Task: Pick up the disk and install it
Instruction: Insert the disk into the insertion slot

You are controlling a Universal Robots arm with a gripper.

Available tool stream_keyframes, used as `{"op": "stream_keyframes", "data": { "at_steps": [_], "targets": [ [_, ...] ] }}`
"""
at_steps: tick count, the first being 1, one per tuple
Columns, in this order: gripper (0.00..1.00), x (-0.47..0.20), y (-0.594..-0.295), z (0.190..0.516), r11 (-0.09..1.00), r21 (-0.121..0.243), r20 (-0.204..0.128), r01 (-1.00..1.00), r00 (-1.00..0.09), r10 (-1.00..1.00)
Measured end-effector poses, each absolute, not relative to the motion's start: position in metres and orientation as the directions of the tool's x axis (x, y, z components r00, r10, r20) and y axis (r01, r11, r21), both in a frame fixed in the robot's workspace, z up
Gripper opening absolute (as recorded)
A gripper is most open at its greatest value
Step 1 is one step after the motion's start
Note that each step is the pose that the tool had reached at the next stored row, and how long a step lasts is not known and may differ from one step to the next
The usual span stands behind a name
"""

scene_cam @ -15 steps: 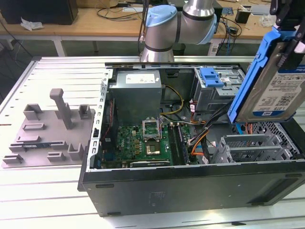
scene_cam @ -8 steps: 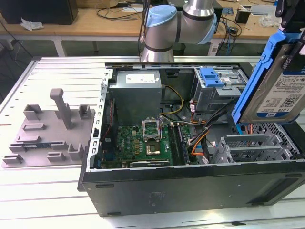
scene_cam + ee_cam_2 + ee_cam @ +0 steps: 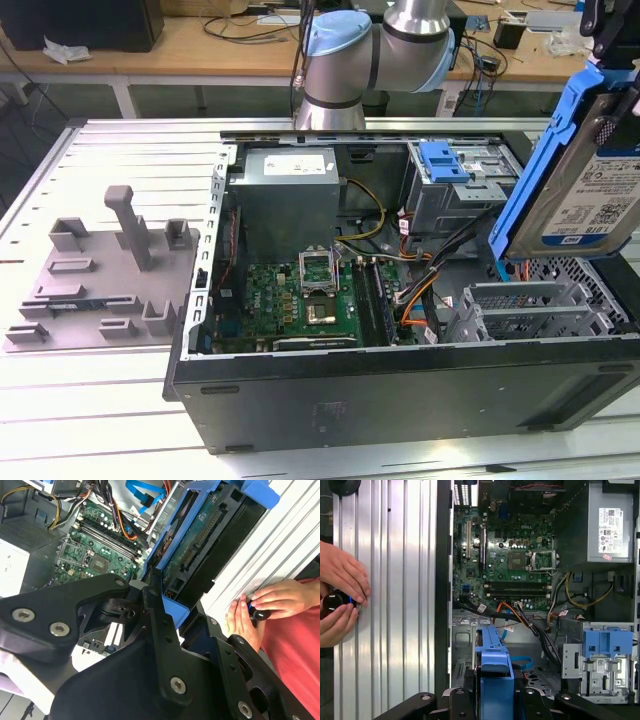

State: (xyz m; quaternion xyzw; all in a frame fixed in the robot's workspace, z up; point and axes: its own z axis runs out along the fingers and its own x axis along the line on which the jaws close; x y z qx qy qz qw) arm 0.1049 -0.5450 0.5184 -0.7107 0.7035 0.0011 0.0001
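Note:
The disk [image 3: 590, 190], a silver-grey drive with a white-and-blue label in a bright blue carrier frame, hangs tilted on edge above the open computer case [image 3: 400, 390] at the exterior view's right. My gripper [image 3: 608, 110] is shut on its upper part. In both wrist views the black fingers [image 3: 155, 615] clamp the blue carrier [image 3: 494, 675], with the case interior beyond it. The metal drive cage [image 3: 447, 185], topped by a blue latch piece [image 3: 602, 647], sits at the case's far side.
Inside the case lie the green motherboard [image 3: 300, 300], grey power supply [image 3: 290, 190] and loose cables [image 3: 530, 617]. A grey fixture [image 3: 110, 270] rests on the ribbed table at the exterior view's left. A person's hands [image 3: 340, 595] hold a small black knob beside the case.

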Motion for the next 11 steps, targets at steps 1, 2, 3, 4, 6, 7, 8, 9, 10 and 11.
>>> {"op": "stream_keyframes", "data": {
  "at_steps": [1,2,3,4,6,7,8,9,10,11],
  "targets": [
    [0.37,0.1051,-0.5449,0.5184,-0.01,0.001,-0.002,-1.0,0.01,-1.0],
    [0.37,0.1052,-0.5449,0.5183,-0.01,0.001,-0.002,-1.0,0.01,-1.0],
    [0.37,0.1054,-0.5448,0.5182,-0.01,0.001,-0.002,-1.0,0.01,-1.0],
    [0.37,0.1054,-0.5446,0.5181,-0.01,0.001,-0.002,-1.0,0.01,-1.0],
    [0.37,0.1055,-0.5442,0.5181,-0.01,0.001,-0.002,-1.0,0.01,-1.0],
    [0.37,0.1056,-0.544,0.518,-0.01,0.001,-0.002,-1.0,0.01,-1.0],
    [0.37,0.1056,-0.5438,0.5179,-0.01,0.001,-0.002,-1.0,0.01,-1.0],
    [0.37,0.1056,-0.5433,0.5178,-0.01,0.001,-0.002,-1.0,0.01,-1.0],
    [0.37,0.1057,-0.5428,0.5177,-0.01,0.001,-0.002,-1.0,0.01,-1.0],
    [0.37,0.1057,-0.5423,0.5176,-0.01,0.001,-0.002,-1.0,0.01,-1.0]
  ]
}}
